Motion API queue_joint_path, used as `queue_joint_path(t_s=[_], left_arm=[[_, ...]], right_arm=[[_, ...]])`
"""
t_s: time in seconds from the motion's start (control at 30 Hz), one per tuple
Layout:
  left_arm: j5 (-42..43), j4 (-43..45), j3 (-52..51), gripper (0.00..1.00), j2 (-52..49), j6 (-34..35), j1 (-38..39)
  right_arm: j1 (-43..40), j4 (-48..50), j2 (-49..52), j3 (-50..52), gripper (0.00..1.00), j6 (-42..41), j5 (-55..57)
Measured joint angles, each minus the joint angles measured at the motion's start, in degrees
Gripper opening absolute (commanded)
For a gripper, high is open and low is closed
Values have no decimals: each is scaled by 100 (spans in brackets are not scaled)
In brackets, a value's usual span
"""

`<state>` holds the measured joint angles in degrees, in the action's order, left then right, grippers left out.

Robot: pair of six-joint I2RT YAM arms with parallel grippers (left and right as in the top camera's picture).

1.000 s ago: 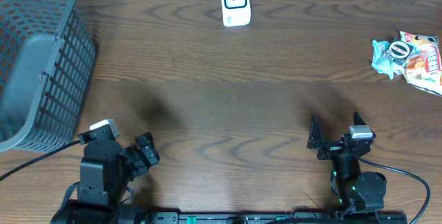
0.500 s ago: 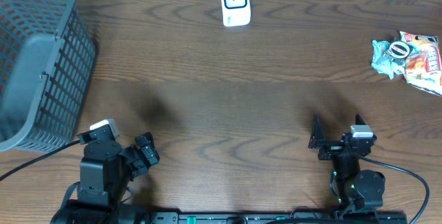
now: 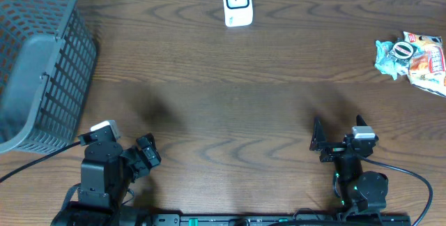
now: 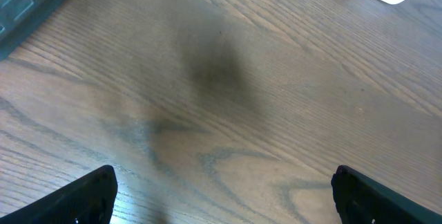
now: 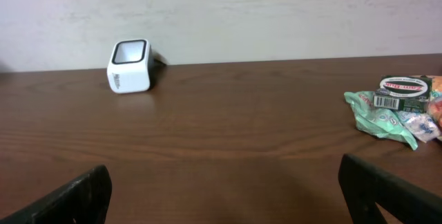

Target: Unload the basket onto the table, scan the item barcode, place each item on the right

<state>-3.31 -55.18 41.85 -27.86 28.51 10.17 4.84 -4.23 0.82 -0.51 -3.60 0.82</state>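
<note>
Right wrist: scanner, snack packets. Overhead adds basket.

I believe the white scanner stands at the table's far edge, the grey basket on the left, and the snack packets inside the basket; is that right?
Not quite: the snack packets lie on the table at the far right, not inside the grey basket, as the overhead view shows. The white scanner and basket are where you say.
</note>
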Motion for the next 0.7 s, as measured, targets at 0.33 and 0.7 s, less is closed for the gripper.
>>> queue_joint_path(t_s=[0.33,0.7], left_arm=[[0,0,0,98,0,0,0],[0,0,0,97,0,-2,0]], right_arm=[[0,-2,0,0,99,85,-46],[0,-4,0,0,99,87,-85]])
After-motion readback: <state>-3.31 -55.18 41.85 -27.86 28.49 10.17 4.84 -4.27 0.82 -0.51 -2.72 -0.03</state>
